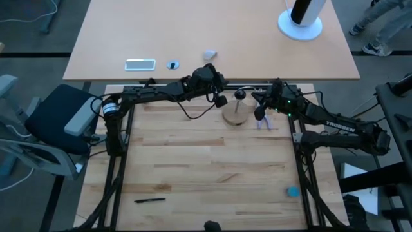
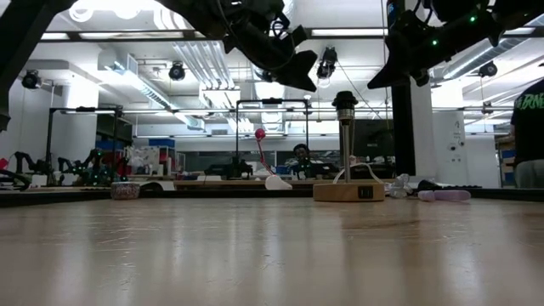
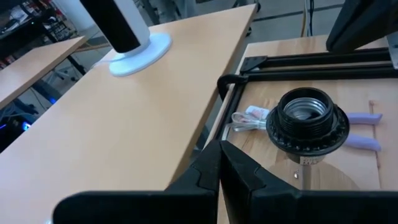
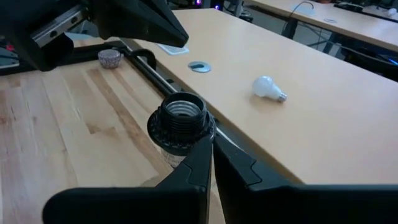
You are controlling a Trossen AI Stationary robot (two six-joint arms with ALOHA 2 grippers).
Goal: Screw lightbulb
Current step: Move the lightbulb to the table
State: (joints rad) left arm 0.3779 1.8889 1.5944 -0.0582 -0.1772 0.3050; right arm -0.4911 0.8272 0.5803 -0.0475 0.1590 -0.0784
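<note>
My two grippers, left (image 1: 221, 101) and right (image 1: 259, 115), flank the empty socket (image 4: 181, 119), jaws clenched on nothing. The lightbulb (image 4: 267, 88) lies ungrasped on the far desk (image 4: 348, 118); I must fetch it first.

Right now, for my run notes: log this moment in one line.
left pincer: shut, empty, near socket | right pincer: shut, empty, at socket | lightbulb: lying on far table, untouched
</note>
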